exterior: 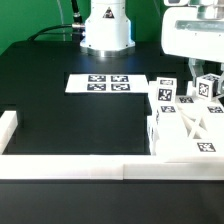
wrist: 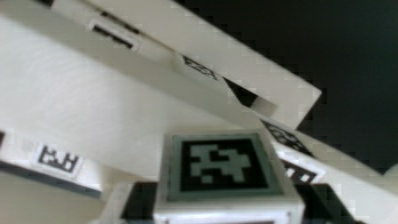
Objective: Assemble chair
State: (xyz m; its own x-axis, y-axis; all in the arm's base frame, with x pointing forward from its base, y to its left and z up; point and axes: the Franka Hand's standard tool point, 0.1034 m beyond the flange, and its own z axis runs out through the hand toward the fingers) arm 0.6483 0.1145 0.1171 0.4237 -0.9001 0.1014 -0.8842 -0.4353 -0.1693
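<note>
White chair (exterior: 185,128) directly beneath claw (exterior: 190,75)

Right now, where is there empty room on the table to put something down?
The black table is bare between the marker board and the long white rail. The exterior view's right is crowded with chair parts, with the gripper above.

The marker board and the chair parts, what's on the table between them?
Nothing: in the exterior view, the marker board's right end meets the chair parts.
</note>
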